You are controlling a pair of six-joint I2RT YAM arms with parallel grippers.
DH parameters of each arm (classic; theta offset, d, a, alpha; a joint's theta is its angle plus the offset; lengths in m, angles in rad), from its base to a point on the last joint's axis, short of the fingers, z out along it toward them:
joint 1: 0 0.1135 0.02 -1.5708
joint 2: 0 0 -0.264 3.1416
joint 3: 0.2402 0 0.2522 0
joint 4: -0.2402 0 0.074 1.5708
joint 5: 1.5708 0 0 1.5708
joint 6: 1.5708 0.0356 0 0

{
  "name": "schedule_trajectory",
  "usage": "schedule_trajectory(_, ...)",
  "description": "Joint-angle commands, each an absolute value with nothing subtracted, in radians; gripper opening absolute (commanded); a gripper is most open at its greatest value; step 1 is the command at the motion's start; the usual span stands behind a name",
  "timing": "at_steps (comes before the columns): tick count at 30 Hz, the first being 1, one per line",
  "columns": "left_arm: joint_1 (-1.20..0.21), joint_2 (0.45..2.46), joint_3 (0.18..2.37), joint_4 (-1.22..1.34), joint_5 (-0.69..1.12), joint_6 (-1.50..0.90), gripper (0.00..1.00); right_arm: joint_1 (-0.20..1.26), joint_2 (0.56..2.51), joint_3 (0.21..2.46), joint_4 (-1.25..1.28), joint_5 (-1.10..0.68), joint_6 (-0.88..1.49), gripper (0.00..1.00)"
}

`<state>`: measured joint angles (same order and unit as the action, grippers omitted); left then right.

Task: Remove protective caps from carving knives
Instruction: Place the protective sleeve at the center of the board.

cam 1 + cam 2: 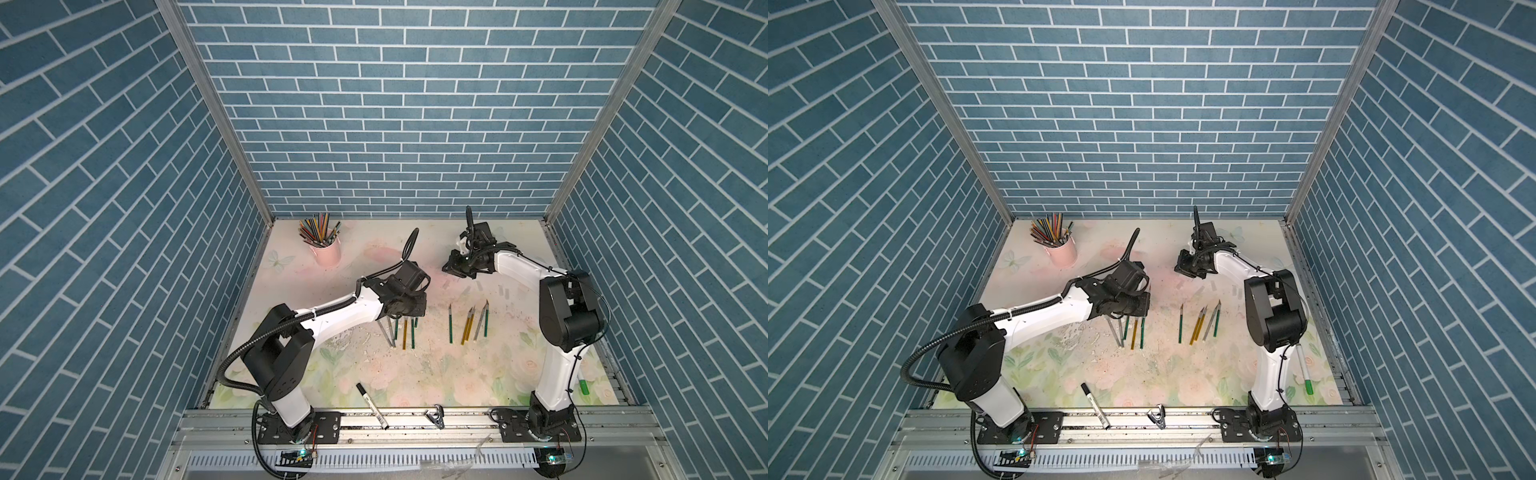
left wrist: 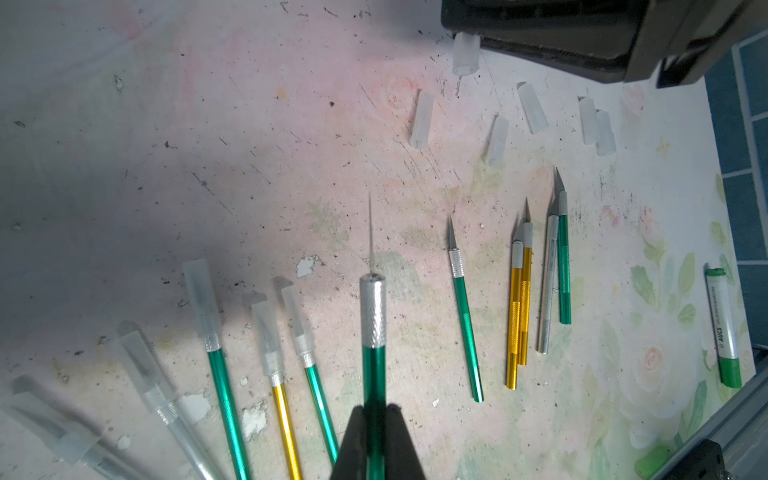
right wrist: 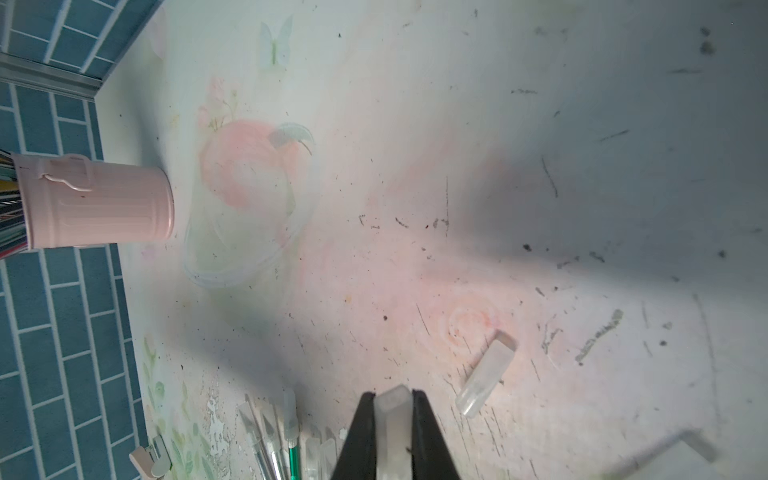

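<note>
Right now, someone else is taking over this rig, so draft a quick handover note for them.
Left gripper: shut on a green knife, blade bare.
Right gripper: shut on one cap.
Done: five uncapped knives lie together, with five loose caps farther back.
Left: set down the held pair; five capped knives near the left gripper await uncapping.

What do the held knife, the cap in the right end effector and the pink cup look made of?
The held knife looks metal: glossy green shaft, knurled silver collar. The cap seems frosted translucent plastic, whitish and cloudy. The pink cup is probably painted sheet metal: matte, with a ribbed wall.
</note>
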<state>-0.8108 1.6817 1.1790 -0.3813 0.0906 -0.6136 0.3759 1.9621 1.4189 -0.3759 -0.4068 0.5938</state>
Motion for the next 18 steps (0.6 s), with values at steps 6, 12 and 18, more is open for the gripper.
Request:
schedule_trajectory(6, -0.808, 1.683, 1.161, -0.351, 0.090, -0.632, 0.06, 0.406, 2.038, 1.506, -0.480, -0.356, 0.539, 0.13)
schedule_trajectory(12, -0.808, 1.688, 1.162, -0.345, 0.097, -0.629, 0.06, 0.425, 2.075, 1.546, -0.518, -0.339, 0.526, 0.19)
schedule_trajectory(18, -0.808, 1.684, 1.157, -0.346, 0.097, -0.627, 0.06, 0.434, 2.092, 1.564, -0.534, -0.333, 0.522, 0.30)
